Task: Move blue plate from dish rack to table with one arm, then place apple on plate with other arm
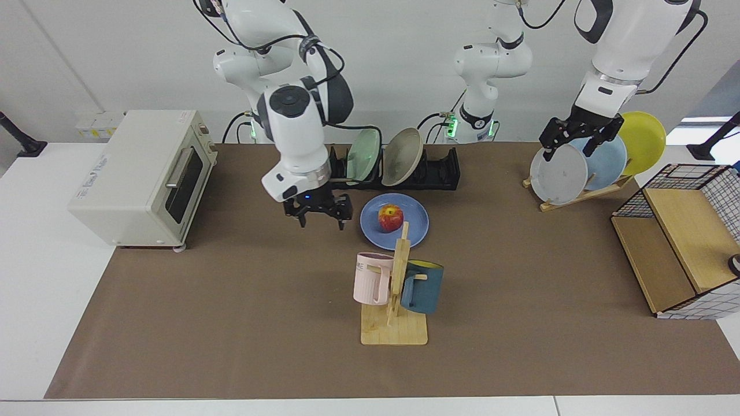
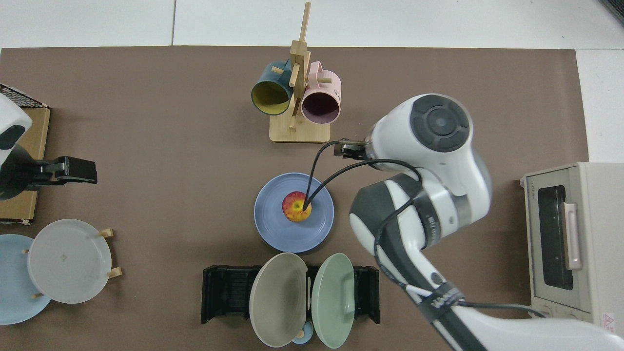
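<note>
both tools raised, fingers spread

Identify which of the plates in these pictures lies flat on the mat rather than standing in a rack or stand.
The blue plate: it lies flat, carrying the apple; every other plate stands tilted in the dish rack or wooden stand.

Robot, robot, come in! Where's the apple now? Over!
Apple sits on blue plate, plate flat on table. Right gripper open, beside plate. Left gripper open, waiting high near wooden plate stand. Nothing blocking.
</note>
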`<state>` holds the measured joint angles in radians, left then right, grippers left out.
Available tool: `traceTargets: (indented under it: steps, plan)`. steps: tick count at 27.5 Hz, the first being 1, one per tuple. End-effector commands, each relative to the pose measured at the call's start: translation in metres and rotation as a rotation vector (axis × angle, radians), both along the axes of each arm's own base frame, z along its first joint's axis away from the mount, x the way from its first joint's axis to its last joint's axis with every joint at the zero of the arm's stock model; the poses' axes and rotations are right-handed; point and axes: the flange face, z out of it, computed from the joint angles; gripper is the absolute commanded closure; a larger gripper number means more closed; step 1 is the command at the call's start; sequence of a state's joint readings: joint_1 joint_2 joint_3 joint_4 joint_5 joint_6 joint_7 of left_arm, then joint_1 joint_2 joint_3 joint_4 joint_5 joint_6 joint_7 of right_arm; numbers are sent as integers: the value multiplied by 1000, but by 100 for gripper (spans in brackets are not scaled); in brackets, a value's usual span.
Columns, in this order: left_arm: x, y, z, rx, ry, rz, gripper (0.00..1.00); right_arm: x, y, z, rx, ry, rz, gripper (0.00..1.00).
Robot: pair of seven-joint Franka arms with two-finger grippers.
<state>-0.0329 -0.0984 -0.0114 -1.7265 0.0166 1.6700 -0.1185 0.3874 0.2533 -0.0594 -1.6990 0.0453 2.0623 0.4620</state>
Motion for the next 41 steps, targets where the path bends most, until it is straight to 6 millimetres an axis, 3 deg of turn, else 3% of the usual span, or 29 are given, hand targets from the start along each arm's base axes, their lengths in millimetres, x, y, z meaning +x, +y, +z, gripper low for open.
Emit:
traceTargets:
  steps: [1, 4, 7, 15, 19, 22, 24, 27, 32, 35, 41]
  plan:
    - [-3, 4, 6, 14, 9, -4, 0, 15, -71, -3, 1, 15, 57, 0]
    - [-5, 4, 8, 14, 5, -5, 0, 20, -113, 2, -8, 19, 85, 0]
    - [-5, 4, 8, 14, 5, -4, 0, 18, -133, 11, -10, 17, 98, 0]
    - [-5, 4, 9, 14, 3, -5, 0, -1, -146, 46, -14, 48, 96, 0]
    - [-5, 4, 8, 14, 5, -4, 0, -18, -160, 74, -13, 80, 86, 0]
    - [-5, 4, 9, 14, 3, -5, 0, -24, -176, 116, -23, 88, 142, 0]
    - [-5, 4, 9, 14, 3, -5, 0, -26, -186, 132, -25, 102, 192, 0]
    - [-5, 4, 8, 14, 5, -5, 0, -27, -214, 138, -32, 106, 197, 0]
    - [-5, 4, 9, 14, 3, -5, 0, -30, -214, 147, -58, 56, 208, 0]
    - [-5, 4, 9, 14, 3, -4, 0, -34, -216, 135, -57, 52, 203, 0]
    - [-5, 4, 9, 14, 3, -5, 0, -36, -217, 135, -55, 52, 200, 0]
